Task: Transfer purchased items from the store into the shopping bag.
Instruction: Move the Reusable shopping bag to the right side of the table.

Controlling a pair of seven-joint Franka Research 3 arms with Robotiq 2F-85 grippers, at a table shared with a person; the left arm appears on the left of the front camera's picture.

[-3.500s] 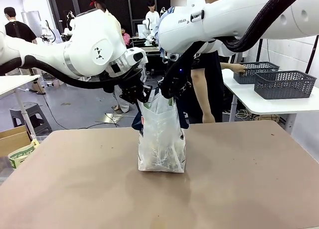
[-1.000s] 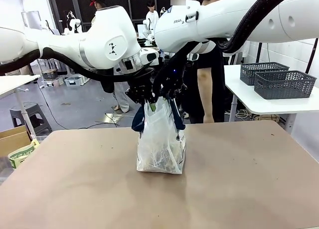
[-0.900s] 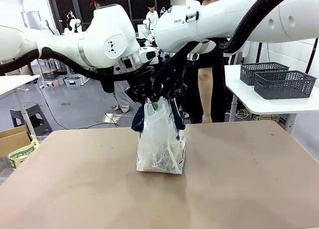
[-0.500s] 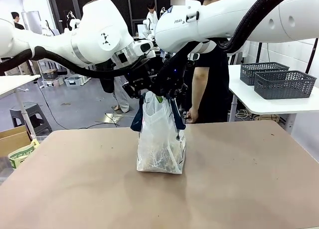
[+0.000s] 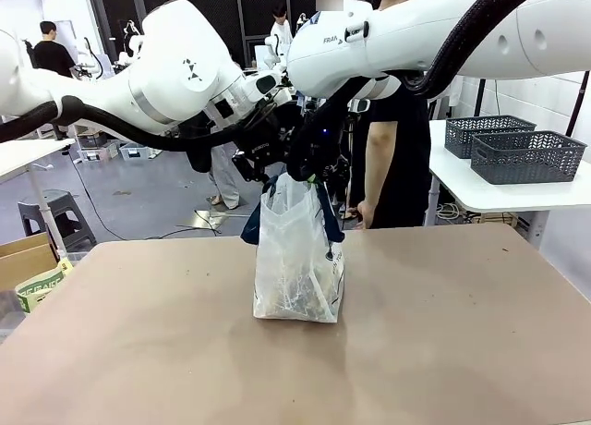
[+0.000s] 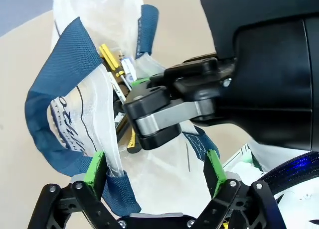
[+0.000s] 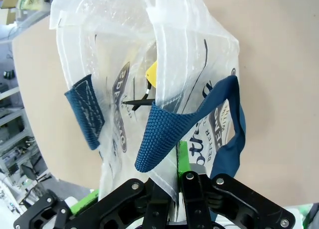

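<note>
The shopping bag (image 5: 297, 259), whitish translucent plastic with navy strap handles, stands upright mid-table. My right gripper (image 5: 312, 171) is above its mouth, shut on the bag's top rim (image 7: 169, 154) beside a navy handle (image 7: 164, 134). Just left of it, my left gripper (image 5: 274, 157) is open. Its green pads (image 6: 94, 167) stand wide apart on either side of the rim and a navy handle (image 6: 55, 114), clamping nothing. In the left wrist view, the right gripper (image 6: 159, 114) shows pinching the plastic. Yellow-handled tools (image 6: 110, 59) lie inside the bag.
A person (image 5: 392, 157) stands just behind the bag at the far edge of the brown table (image 5: 443, 351). Dark grey lattice baskets (image 5: 526, 155) sit on a white side table at the right. A cardboard box (image 5: 28, 263) is at the left.
My left gripper has opened and let go of the bag's rim, drawing slightly up and back. The right gripper keeps its hold and the bag stays upright.
</note>
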